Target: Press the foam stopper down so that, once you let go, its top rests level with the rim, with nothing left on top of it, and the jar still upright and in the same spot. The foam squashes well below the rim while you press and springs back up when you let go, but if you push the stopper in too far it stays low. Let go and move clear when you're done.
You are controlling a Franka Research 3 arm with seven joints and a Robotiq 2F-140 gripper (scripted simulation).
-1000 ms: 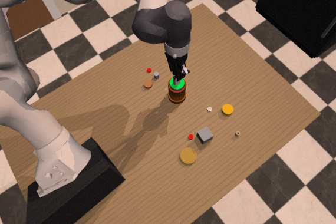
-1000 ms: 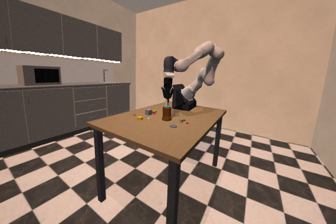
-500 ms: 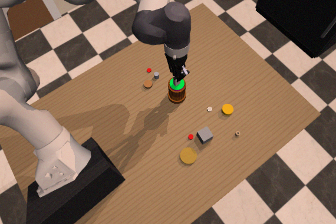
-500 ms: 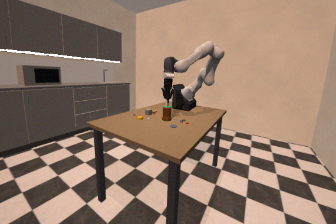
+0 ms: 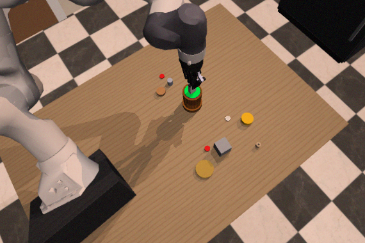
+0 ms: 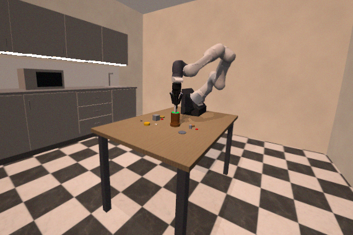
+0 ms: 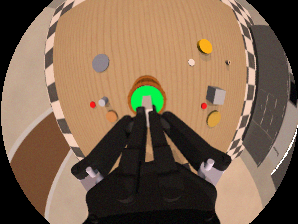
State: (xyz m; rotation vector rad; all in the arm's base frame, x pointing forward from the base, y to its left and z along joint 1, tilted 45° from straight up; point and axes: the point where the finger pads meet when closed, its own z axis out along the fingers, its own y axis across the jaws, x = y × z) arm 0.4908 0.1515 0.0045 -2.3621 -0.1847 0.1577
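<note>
A brown jar [image 5: 192, 100] stands upright near the middle of the wooden table. A green foam stopper [image 5: 192, 92] fills its mouth, with its top close to the rim. My gripper [image 5: 191, 89] is shut and empty, pointing straight down, its fingertips touching the middle of the stopper. In the wrist view the shut fingers [image 7: 147, 113] meet over the green stopper [image 7: 148, 99]. In the exterior view the jar [image 6: 174, 119] shows with a thin green edge on top and the gripper [image 6: 175, 110] right above it.
Small items lie around the jar: a red dot [image 5: 161, 76], a grey cylinder [image 5: 170, 81] and a brown disc [image 5: 161, 91] to its left; a white dot [image 5: 227, 117], yellow disc [image 5: 247, 118], grey cube [image 5: 222, 146], red dot [image 5: 207, 148], ochre disc [image 5: 204, 169] and small ring [image 5: 258, 144] to its right.
</note>
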